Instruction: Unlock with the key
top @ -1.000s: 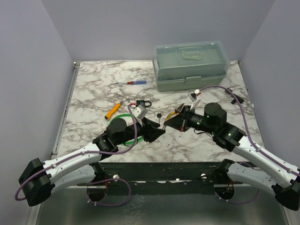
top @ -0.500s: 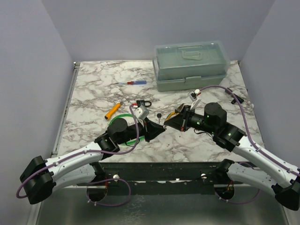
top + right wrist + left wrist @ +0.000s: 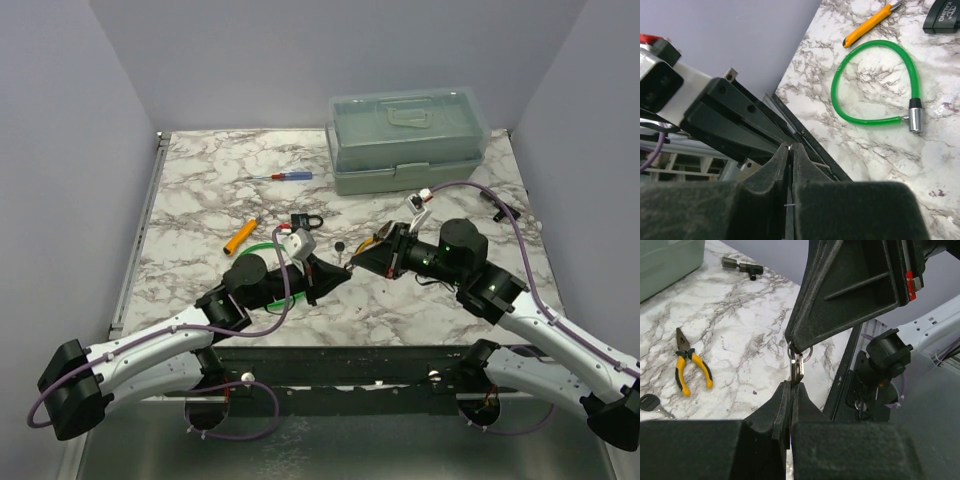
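Note:
My two grippers meet tip to tip above the table's near middle. The left gripper is shut on a small silver ringed key. The right gripper touches that key's top end; its jaws stand a narrow slit apart with a silver sliver at their tip. A second key, with a dark round head, lies loose on the marble. The black padlock and the green cable lock lie left of the grippers.
Yellow-handled pliers lie beneath the right arm. An orange knife and a red-and-blue screwdriver lie at the left. A closed green toolbox stands at the back right. A black T-shaped tool sits by the right edge.
The left gripper has closed on the silver ringed key and edged forward. The right jaws have parted slightly.

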You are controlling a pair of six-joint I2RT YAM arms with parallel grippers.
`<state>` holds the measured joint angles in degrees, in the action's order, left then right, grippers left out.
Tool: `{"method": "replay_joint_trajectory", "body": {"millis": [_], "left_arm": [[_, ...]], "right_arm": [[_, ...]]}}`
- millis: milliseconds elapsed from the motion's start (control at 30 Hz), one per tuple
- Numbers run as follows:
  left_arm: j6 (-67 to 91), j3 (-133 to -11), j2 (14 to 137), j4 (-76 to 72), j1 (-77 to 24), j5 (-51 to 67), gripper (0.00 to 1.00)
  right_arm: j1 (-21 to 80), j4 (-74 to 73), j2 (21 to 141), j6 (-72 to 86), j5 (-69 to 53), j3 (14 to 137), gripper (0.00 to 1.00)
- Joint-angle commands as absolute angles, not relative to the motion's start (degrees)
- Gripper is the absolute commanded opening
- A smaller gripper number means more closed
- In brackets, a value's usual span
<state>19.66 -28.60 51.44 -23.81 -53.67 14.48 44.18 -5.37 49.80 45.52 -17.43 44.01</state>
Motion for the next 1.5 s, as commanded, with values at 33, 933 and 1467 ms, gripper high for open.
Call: {"method": "replay_joint_trajectory", "body": {"millis": [33,933,1467], "left_arm": [[13.3,-32.8,49.7,-19.2,-53.6,8.6,0.0],[-43.7,-46.2,53.2,10.3,-71.1,-20.6,0.0],[-57.1,-35.8,45.2,-2.6,-72.1,-14.7,0.0]], "right_arm": [[44.6,-10.9,50.4,44.0,-19.3,46.6,0.29],[44.5,-20.9,46.9,38.8,-18.9,53.8,0.76],[44.5,-17.0,57.9,48.4,-25.3,56.7,0.59]]}}
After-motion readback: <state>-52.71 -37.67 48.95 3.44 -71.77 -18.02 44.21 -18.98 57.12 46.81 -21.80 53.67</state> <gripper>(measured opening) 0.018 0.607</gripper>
